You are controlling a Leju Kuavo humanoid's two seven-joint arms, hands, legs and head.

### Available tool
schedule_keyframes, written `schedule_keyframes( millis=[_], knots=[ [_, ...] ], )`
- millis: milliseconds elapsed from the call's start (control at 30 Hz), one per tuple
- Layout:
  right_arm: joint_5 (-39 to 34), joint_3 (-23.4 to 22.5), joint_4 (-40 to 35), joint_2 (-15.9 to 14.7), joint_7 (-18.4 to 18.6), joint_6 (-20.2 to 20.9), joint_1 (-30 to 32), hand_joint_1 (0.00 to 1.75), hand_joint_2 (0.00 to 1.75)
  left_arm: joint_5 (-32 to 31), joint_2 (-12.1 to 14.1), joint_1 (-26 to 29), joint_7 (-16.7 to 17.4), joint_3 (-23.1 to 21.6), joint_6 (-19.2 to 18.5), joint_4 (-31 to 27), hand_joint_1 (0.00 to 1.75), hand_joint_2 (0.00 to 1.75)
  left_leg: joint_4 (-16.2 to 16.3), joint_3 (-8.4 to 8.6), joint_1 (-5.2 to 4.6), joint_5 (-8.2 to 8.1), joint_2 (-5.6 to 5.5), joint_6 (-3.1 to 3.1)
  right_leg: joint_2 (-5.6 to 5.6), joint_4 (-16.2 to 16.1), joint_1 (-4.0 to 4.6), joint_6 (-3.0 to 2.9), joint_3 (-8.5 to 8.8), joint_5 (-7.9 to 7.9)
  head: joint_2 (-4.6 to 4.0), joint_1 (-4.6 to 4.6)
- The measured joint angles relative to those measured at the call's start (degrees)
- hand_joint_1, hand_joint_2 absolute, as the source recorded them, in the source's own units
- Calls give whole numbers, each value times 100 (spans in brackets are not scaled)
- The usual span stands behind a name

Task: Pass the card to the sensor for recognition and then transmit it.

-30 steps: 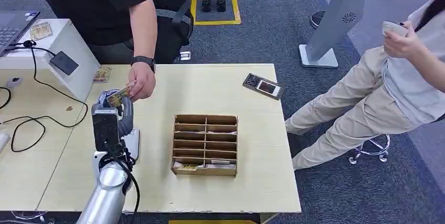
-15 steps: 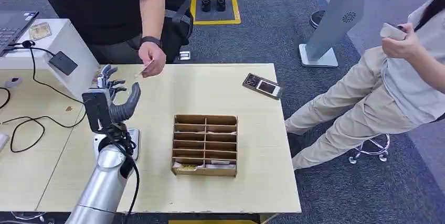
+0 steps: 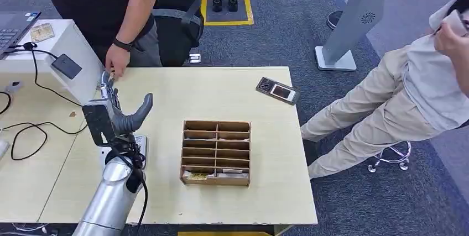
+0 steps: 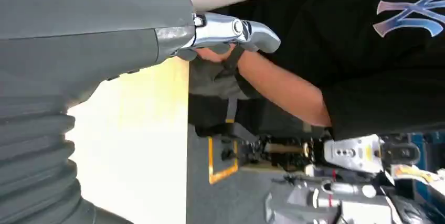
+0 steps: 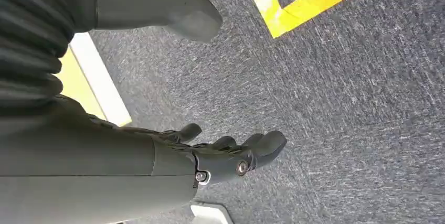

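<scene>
From where I sit, my left hand is raised over the left end of the desk, thumb swung wide and fingers spread, holding nothing. My right hand hangs over the carpet, its fingers stretched out open, holding nothing.

The card itself I cannot pick out for certain. A person's hand rests at the far left corner of the desk, just beyond my fingers, and anything it holds is too small to tell. The dark sensor sits on the sloped face of the white stand beside my left hand.

I judge that the handover is finished or close to it: my hand is empty and the person's hand is right there. If another card is due, it would need collecting.

The wooden divider box stands mid-desk with rows of slots; cards lie in the nearest row, and the rest look empty. A phone lies well apart toward the far right.
</scene>
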Motion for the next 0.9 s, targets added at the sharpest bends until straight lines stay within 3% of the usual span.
schedule_keyframes(
  millis=[100, 233, 433, 533, 667, 733, 800, 900],
  knots=[
    [-57, 0, 0, 2, 9, -9, 6, 0, 175, 562, 31, 169, -99, -61, -393, -287, 0, 175, 0, -1, 0, 0, 0, 0, 0, 0, 0, 0, -2, 0, 0, 0],
    [-68, 0, 0, 7, -11, 0, 8, 0, 175, 1330, 96, 493, -277, -201, -1210, -904, 0, 175, 0, -6, 0, -1, 0, 0, 0, 0, 0, 1, -7, -1, 0, 0],
    [-50, 0, 0, 9, -61, 68, 25, 0, 175, 1660, 255, 881, -811, -332, -2402, -1581, 0, 175, 0, -10, 0, -1, 3, 0, 1, 0, 0, 1, -11, -1, 0, 0],
    [-48, 0, 0, 9, -81, 98, 35, 0, 175, 1715, 273, 1070, -923, -332, -2934, -1762, 0, 175, 0, -10, 0, -1, 1, 1, -1, 0, 0, 1, -10, -1, 0, 0],
    [-46, 0, -2, 9, -96, 107, 36, 0, 175, 1728, 282, 1190, -957, -332, -3045, -1874, 0, 175, 0, -10, 0, -1, 1, 1, -1, 0, 0, 1, -10, -1, 0, 0],
    [-44, 0, -2, 9, -116, 129, 36, 0, 175, 1682, 297, 1232, -1049, -332, -3428, -1904, 0, 175, 0, -10, 0, -1, 1, 1, -1, 0, 0, 1, -10, -1, 0, 0],
    [-35, 0, -2, 9, -122, 157, 38, 0, 175, 1447, 319, 1290, -1224, -335, -3881, -1946, 0, 175, 0, -10, 0, -1, 1, 1, 0, 0, 0, 1, -10, -1, 0, 0],
    [-29, 0, -2, 9, -131, 199, 38, 0, 175, 792, 369, 1359, -1553, -393, -4181, -1965, 0, 175, 0, -10, 0, -1, 1, 1, 0, 0, 0, 1, -10, -1, 0, 0]
  ],
)
